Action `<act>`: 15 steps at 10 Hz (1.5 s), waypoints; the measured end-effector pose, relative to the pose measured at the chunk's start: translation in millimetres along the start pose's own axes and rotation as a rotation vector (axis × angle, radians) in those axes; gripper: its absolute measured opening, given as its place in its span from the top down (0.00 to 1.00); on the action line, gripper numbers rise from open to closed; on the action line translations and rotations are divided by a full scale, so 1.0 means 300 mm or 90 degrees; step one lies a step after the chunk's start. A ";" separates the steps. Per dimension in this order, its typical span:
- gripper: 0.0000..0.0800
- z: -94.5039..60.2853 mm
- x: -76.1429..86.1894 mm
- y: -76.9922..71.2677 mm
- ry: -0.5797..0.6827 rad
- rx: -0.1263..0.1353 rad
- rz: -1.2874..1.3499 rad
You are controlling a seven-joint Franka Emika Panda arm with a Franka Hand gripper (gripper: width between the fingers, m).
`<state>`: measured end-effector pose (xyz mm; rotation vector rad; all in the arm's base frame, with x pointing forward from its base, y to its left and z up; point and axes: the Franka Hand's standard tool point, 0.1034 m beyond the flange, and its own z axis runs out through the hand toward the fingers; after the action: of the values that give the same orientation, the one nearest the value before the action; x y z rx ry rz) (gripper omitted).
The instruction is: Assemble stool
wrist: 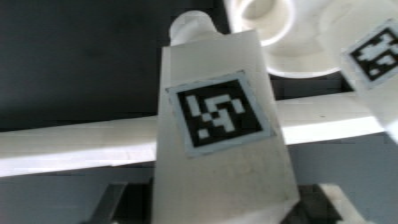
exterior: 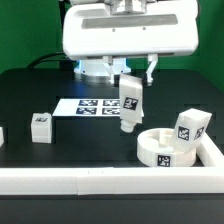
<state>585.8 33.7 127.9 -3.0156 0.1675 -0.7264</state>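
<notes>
My gripper is shut on a white tagged stool leg and holds it upright in the air above the black table, to the exterior view's left of the round seat. In the wrist view the leg fills the middle, between my two fingers. The seat lies flat in the corner of the border bars; a second leg stands in it, tilted to the exterior view's right. It also shows in the wrist view. A third leg lies on the table at the exterior view's left.
The marker board lies flat behind the held leg. A long white border bar runs along the front edge, and another along the exterior view's right. A white piece shows at the exterior view's left edge.
</notes>
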 end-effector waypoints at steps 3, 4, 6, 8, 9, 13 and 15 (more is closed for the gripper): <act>0.59 0.010 0.000 -0.019 0.015 0.001 -0.008; 0.59 0.011 -0.001 -0.020 0.014 0.001 -0.008; 0.59 0.011 -0.007 -0.014 0.019 -0.001 -0.007; 0.59 0.024 -0.030 -0.063 0.015 0.009 -0.013; 0.59 0.032 -0.039 -0.074 0.012 0.010 -0.017; 0.59 0.060 -0.070 -0.077 0.000 0.008 -0.022; 0.59 0.075 -0.081 -0.078 -0.005 0.007 -0.023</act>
<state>576.9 59.7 98.2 -3.0183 0.1094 -0.7169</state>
